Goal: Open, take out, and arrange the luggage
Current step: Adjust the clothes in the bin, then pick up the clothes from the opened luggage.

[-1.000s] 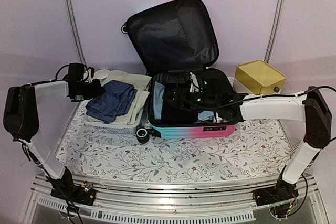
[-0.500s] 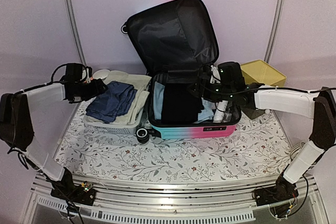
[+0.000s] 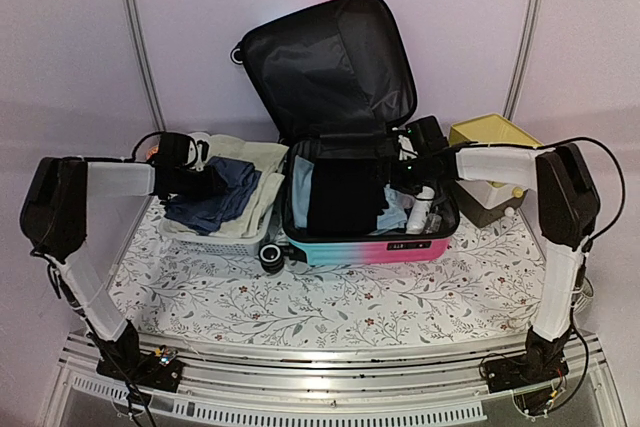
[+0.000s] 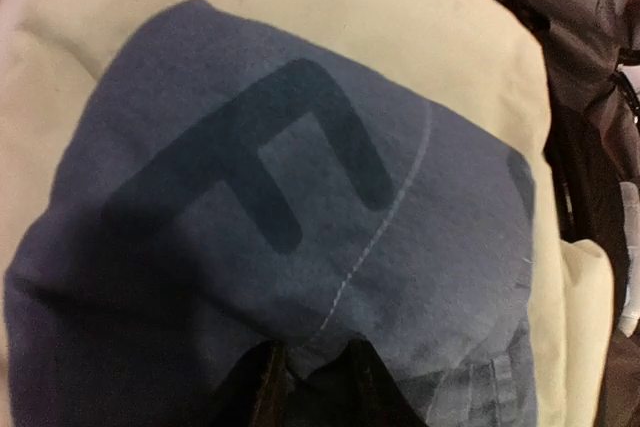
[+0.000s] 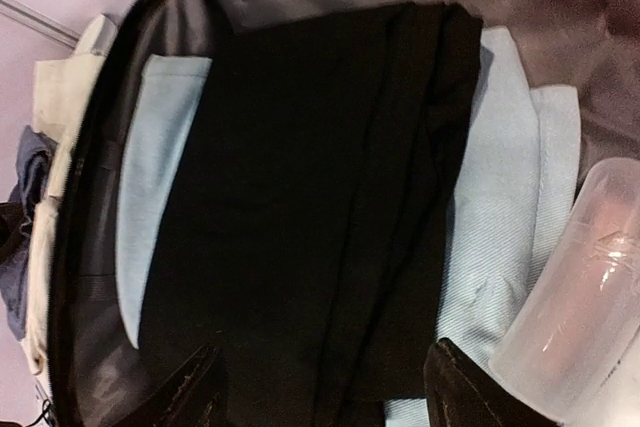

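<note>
The luggage [image 3: 365,247], pink-to-turquoise, lies open on the table with its black-lined lid [image 3: 330,67] standing up behind. Inside lie a folded black garment [image 3: 340,197] [image 5: 300,197] over light blue cloth [image 5: 500,197], and a clear bottle [image 3: 425,209] [image 5: 580,287] on the right. My right gripper [image 3: 385,179] [image 5: 322,352] hovers open just over the black garment. My left gripper [image 3: 212,185] [image 4: 315,367] is pressed into a blue garment [image 3: 225,202] [image 4: 300,197], jaws narrow with nothing held between the tips.
The blue garment lies on cream cloth [image 3: 250,157] [image 4: 400,17] in a white basket [image 3: 220,232] left of the case. A yellow-topped box [image 3: 495,142] stands at the right behind my right arm. A case wheel [image 3: 271,256] sticks out at the front left.
My left gripper moved right from the basket's left edge onto the blue garment and opened a little. My right arm swung back and now reaches in from the case's right rear.
</note>
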`<act>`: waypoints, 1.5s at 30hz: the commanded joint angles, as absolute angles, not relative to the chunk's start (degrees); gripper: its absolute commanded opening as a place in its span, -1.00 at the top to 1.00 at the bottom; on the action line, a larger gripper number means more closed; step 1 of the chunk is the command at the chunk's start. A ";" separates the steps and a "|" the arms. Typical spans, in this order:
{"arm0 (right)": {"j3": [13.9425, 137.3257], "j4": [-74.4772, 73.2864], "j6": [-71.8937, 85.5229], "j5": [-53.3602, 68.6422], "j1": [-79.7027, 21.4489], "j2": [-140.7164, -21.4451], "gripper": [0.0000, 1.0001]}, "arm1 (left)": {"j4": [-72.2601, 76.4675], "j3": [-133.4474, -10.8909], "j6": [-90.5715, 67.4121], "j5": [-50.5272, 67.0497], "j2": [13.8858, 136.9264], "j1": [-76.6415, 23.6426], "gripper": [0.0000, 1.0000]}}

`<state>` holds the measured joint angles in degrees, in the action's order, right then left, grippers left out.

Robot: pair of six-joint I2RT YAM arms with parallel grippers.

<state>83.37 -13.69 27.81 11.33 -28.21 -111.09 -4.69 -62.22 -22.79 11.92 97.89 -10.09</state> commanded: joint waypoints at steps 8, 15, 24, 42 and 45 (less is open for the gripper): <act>95.21 -22.57 27.07 11.87 -26.46 -125.14 -0.30 | 0.88 -59.84 -21.41 15.41 99.87 -11.88 0.47; 96.32 -22.56 26.19 14.97 -26.54 -125.89 -0.05 | -1.46 -58.60 -19.69 16.64 91.31 -14.11 0.42; 99.11 -24.16 27.06 16.96 -26.55 -127.80 -0.14 | -8.56 -62.68 -16.58 19.51 87.79 -19.41 0.32; 98.04 -21.46 28.12 16.74 -27.78 -119.47 0.94 | -13.30 -77.08 -19.88 16.40 98.08 -34.87 0.15; 97.14 -20.33 28.41 18.24 -27.42 -116.22 0.93 | -13.54 -78.02 -21.01 15.73 99.19 -35.43 0.15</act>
